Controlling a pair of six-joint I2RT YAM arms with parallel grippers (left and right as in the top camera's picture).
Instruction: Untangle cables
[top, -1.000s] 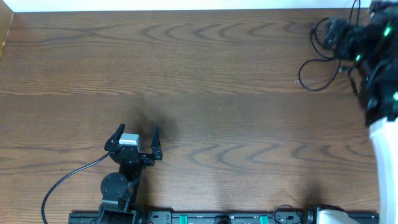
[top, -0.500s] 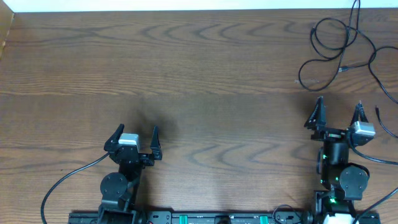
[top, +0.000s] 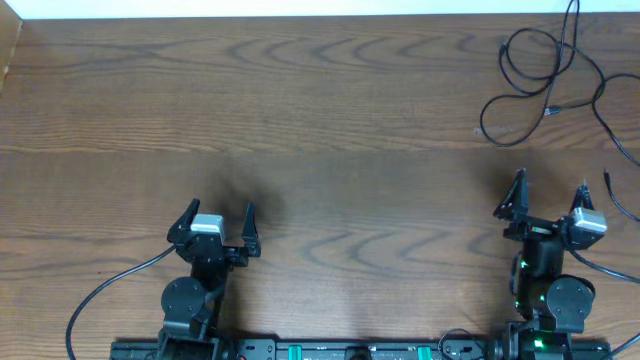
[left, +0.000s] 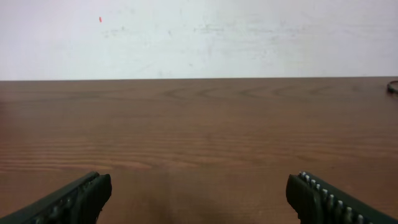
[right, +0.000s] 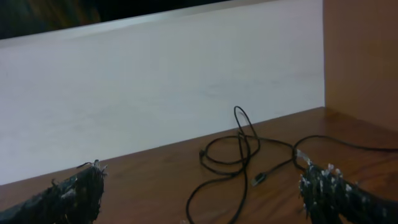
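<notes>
The cables (top: 549, 108) are thin black cords lying in loose, overlapping loops at the table's far right corner; one small plug end shows in the middle of the tangle. My right gripper (top: 550, 182) stands open near the front right, short of the loops and touching none of them. In the right wrist view the cables (right: 241, 146) lie ahead on the wood, between and beyond the open right gripper (right: 200, 180). My left gripper (top: 218, 212) is open at the front left, far from the cords. In its own view the left gripper (left: 199, 190) holds nothing.
The brown wooden table (top: 320, 110) stretches bare between the two arms. A thick black arm wire (top: 100, 290) curls at the front left. A pale wall (left: 199, 37) rises behind the far edge, and a wooden side panel (right: 360, 56) stands at the right.
The right arm has pulled back from over the cables at the far right corner to the front right, still open. The left arm has not moved.
</notes>
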